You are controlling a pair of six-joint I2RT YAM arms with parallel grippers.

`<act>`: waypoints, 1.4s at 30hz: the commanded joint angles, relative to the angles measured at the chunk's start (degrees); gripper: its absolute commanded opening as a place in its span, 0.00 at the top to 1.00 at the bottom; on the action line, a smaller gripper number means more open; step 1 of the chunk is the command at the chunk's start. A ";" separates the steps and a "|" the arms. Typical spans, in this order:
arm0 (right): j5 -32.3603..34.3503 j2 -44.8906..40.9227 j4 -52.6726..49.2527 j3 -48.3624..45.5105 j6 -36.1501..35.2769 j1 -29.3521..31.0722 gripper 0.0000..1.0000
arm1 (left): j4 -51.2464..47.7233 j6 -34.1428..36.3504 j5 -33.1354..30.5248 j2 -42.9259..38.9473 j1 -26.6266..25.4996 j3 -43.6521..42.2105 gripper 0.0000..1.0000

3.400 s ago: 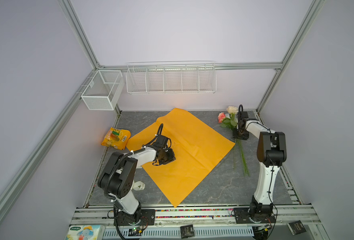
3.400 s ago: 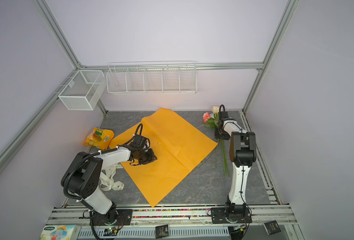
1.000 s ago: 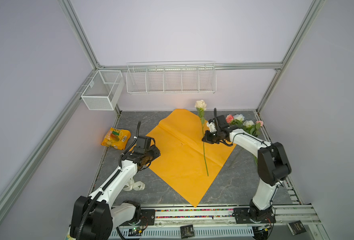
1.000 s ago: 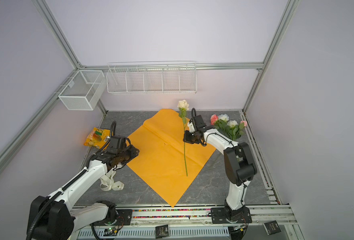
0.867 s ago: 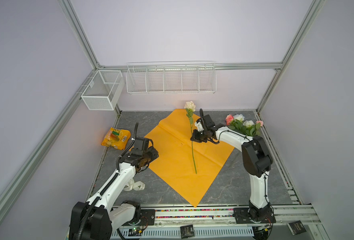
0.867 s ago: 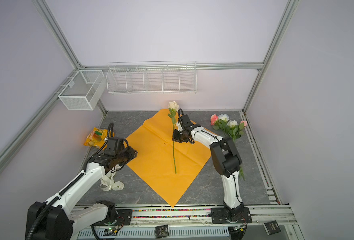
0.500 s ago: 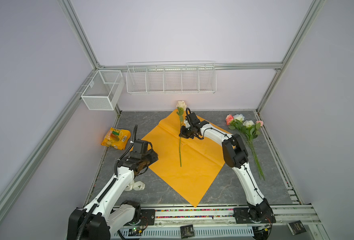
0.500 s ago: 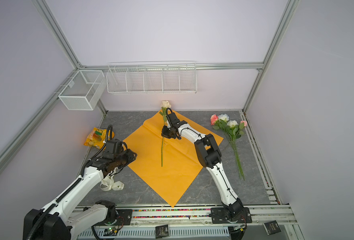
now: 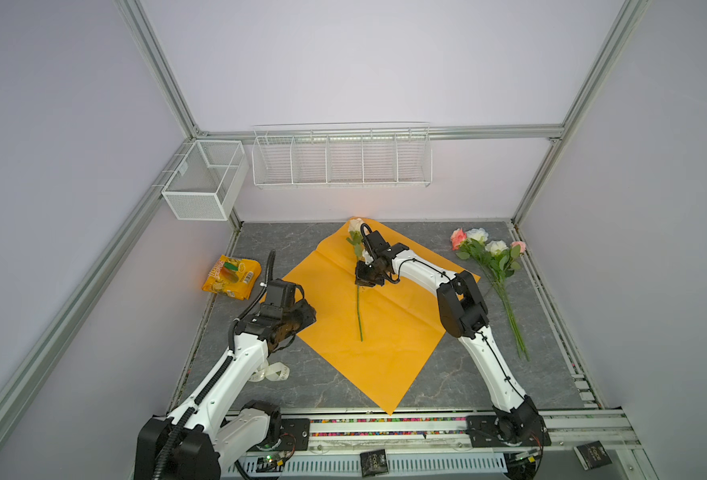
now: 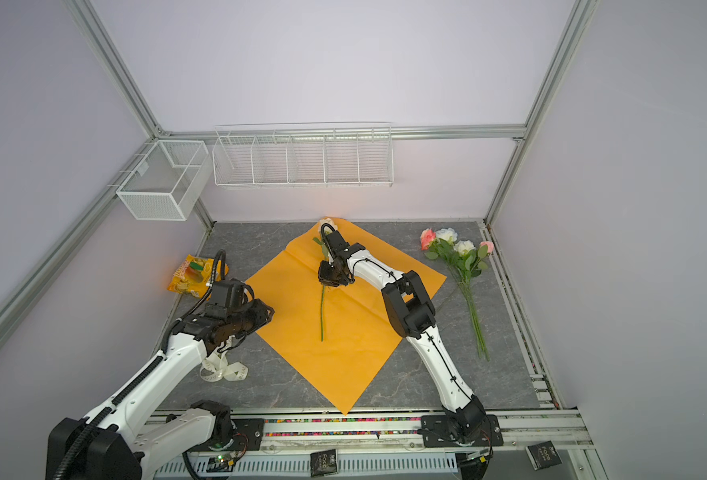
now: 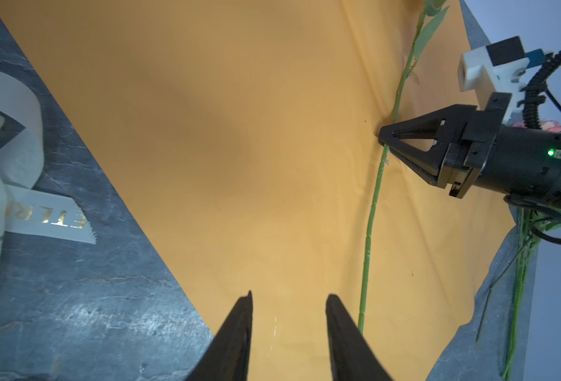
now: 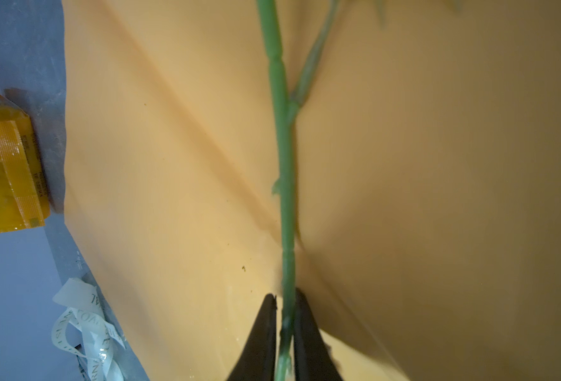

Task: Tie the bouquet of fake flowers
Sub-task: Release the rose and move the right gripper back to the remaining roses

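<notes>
**One Arm Stretched, One Low**

Over the orange paper [image 9: 385,332] the right arm reached far forward, elbow bent. Its right gripper [image 9: 364,282] narrowly straddled a cream rose [image 9: 359,309] stem, though whether it clamped the stem was unclear. The left gripper [image 11: 289,297] hovered at the paper's edge, jaws apart and empty. The bouquet of fake flowers [image 9: 491,259] lay right of the paper.

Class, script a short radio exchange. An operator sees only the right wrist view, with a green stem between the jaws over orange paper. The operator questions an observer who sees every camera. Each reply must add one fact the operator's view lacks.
Operator: What tops this stem?
Observer: A cream rose head, lying at the far corner of the orange paper.
Operator: Where are the other roses?
Observer: The other roses lie together on the grey table, off the paper, on the right arm's side.
Operator: And the left gripper?
</notes>
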 commanded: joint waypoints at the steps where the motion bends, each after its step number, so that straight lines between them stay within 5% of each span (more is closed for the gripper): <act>1: 1.37 1.13 -2.55 0.64 -0.35 -0.09 0.83 | -0.34 0.53 0.49 -0.34 0.34 -0.34 0.62; 11: 7.36 -1.70 -7.26 1.70 -5.77 -0.12 0.83 | 0.09 0.25 1.01 -0.61 0.34 -0.35 0.62; 15: 4.30 -5.02 -7.73 2.71 -9.83 -0.75 0.72 | 2.03 1.35 4.30 0.11 0.34 -0.48 0.61; 19: 8.37 -14.22 -7.28 -4.08 -13.58 -3.10 0.68 | 5.77 1.88 10.02 2.02 0.34 -0.74 0.61; 24: 14.13 -31.53 -2.47 -27.75 -17.26 -15.38 0.67 | 10.90 0.86 15.69 5.65 -1.05 -0.64 0.60; 28: 16.04 -41.25 -0.86 -40.69 -22.38 -30.44 0.66 | 14.01 0.18 14.81 11.12 -7.67 2.17 0.59; 33: 15.42 -41.16 -4.25 -42.61 -31.33 -42.83 0.65 | 16.37 -1.14 16.56 21.79 -14.30 9.40 0.57; 38: 21.07 -35.67 -7.04 -38.71 -36.97 -46.89 0.64 | 16.54 -1.40 16.76 28.74 -18.94 15.60 0.57; 42: 18.48 -32.50 -6.59 -37.15 -37.20 -49.50 0.66 | 16.55 -1.91 17.22 31.69 -20.05 17.23 0.57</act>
